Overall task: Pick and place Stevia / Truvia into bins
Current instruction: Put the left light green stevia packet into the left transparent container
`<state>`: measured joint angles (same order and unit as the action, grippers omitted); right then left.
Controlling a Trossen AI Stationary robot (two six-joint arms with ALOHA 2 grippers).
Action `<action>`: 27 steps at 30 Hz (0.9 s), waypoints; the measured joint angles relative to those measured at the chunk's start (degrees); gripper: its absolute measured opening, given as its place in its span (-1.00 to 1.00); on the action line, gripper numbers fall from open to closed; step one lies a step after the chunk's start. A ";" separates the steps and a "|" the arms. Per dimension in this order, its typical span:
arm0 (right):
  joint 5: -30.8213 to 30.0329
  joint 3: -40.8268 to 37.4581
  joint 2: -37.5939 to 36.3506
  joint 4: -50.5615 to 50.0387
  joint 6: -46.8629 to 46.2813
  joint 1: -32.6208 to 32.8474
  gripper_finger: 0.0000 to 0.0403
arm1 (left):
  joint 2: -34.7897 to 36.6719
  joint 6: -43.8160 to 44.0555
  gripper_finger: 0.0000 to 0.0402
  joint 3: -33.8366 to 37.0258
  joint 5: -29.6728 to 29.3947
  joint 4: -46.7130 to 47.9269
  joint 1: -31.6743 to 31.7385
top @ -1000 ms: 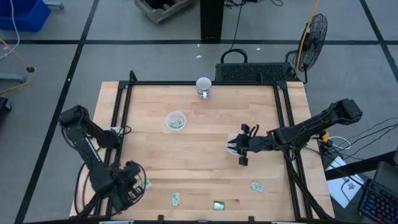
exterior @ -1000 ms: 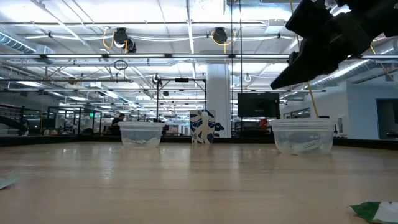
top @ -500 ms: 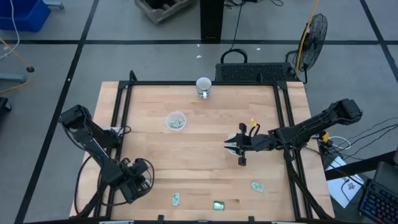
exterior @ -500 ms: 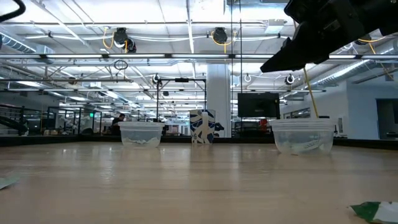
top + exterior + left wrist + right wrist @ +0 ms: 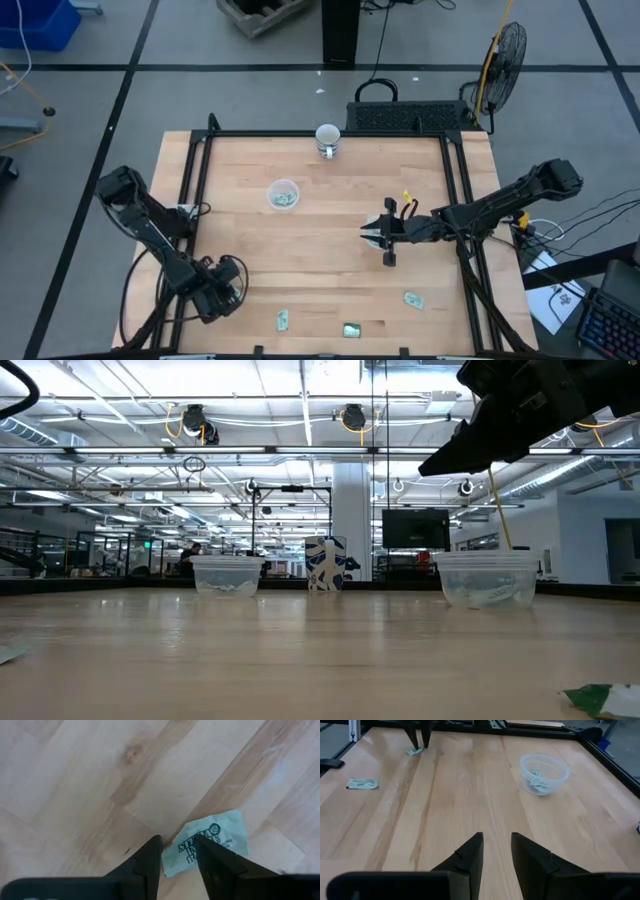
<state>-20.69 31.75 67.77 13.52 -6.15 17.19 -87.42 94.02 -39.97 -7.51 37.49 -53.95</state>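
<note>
On the pale planked wooden table [image 5: 330,210], framed by black metal rails, the left gripper [image 5: 177,847] is low at the near left corner, its two dark fingers parted with a narrow gap and their tips at the edge of a small flat green-and-white paper sachet [image 5: 210,842] lying on the boards; nothing is clamped between them. In the high view that gripper [image 5: 222,290] covers the sachet.

The right gripper [image 5: 496,845] hangs above the table right of centre [image 5: 372,235], fingers apart and empty.

Three more green sachets lie loose along the near edge: one [image 5: 283,320] just right of the left gripper, one [image 5: 351,330] near the middle, one [image 5: 412,298] further right.

A round clear plastic cup with whitish walls [image 5: 283,194] stands left of centre holding a few sachets. The low view shows a second, similar cup [image 5: 488,578] beneath the right arm, also with paper inside.

An opaque white cup with blue print [image 5: 327,138] stands at the far edge, well apart from both arms. The wood grain is smooth and faintly glossy.
</note>
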 joint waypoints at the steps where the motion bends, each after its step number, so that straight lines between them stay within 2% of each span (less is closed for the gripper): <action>1: 0.00 0.00 0.00 0.00 0.00 0.00 -0.53 | 0.00 -0.02 -0.41 0.07 -0.02 0.11 -0.17; 8: 0.00 0.00 0.00 0.02 0.00 -0.02 -0.53 | -0.11 0.15 -0.88 0.24 -2.18 -0.77 0.22; 10: -0.02 0.00 0.00 0.65 0.00 -0.04 -0.53 | -0.09 0.19 -0.96 0.22 -2.99 -0.85 0.95; 14: -0.04 0.00 0.00 3.51 0.02 -0.04 -0.53 | -0.26 1.22 -0.91 -0.71 -7.61 -0.22 4.10; 19: -0.04 0.00 0.00 5.49 1.06 -0.51 -0.53 | -0.35 -1.16 -0.94 -2.16 -19.96 -0.11 11.34; 22: 0.02 0.00 0.00 5.49 1.25 -1.05 -0.53 | -0.37 -6.05 -0.98 -3.12 -25.95 0.33 17.01; 27: 0.00 0.00 0.00 5.51 1.05 -2.25 -0.53 | -0.33 -19.48 -0.89 -6.35 -33.73 0.12 26.85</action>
<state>-20.69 31.75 67.77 19.03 -5.10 14.94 -87.74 74.54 -46.32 -41.25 37.60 -27.10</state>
